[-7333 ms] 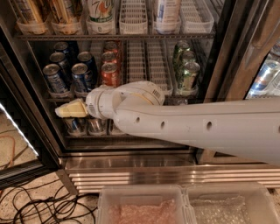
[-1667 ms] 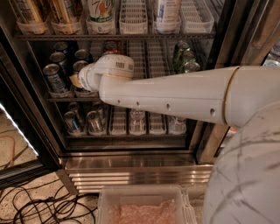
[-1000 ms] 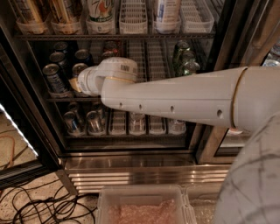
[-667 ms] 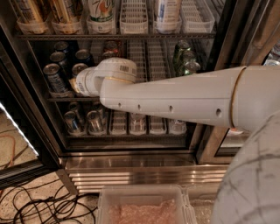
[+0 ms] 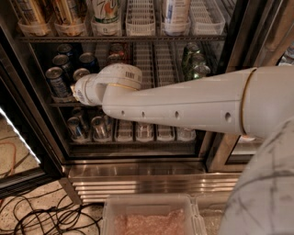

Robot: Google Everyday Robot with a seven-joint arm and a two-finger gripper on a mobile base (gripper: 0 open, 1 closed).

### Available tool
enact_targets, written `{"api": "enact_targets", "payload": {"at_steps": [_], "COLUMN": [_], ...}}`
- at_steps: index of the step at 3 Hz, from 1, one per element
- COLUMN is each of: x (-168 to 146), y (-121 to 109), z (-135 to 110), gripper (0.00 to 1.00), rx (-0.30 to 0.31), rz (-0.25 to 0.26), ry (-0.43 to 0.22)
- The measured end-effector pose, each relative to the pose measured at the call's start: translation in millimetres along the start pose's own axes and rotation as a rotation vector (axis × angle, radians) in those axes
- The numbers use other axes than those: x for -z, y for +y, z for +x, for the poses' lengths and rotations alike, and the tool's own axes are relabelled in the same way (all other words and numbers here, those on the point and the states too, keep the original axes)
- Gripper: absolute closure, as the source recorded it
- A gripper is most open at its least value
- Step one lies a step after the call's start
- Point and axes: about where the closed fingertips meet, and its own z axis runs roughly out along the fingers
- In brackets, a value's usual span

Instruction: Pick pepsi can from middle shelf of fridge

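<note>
The fridge (image 5: pixel 232 55) stands open in front of me. Its middle shelf (image 5: pixel 59 103) holds several dark-blue pepsi cans at the left; the front one (image 5: pixel 57 82) stands at the shelf edge, with others (image 5: pixel 87 59) behind it. An orange-red can (image 5: pixel 115 54) stands further right and green cans (image 5: pixel 197 64) at the far right. My white arm reaches in from the right. My gripper (image 5: pixel 81 92) is at the middle shelf's left part, right beside the front pepsi cans, and covers some of them.
Tall bottles (image 5: pixel 106 11) stand on the level above and small silver-blue cans (image 5: pixel 98 127) on the level below. Steel base rails (image 5: pixel 151 180) run under the opening. A clear plastic bin (image 5: pixel 151 215) sits at the bottom and cables (image 5: pixel 41 215) lie on the floor at the left.
My arm has reached in among the blue cans. In the last second it has hardly moved.
</note>
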Motion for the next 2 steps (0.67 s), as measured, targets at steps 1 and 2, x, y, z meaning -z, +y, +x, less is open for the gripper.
{"api": "enact_targets", "payload": {"at_steps": [1,2], "x": [1.3,2.5], "y": [6.6,9.5], "z": [-2.9,-5.1], "gripper": [1.00,1.00], "rx": [-0.001,0.003], "rz": [-0.018,-0.028], "ry": [-0.008,-0.014]}}
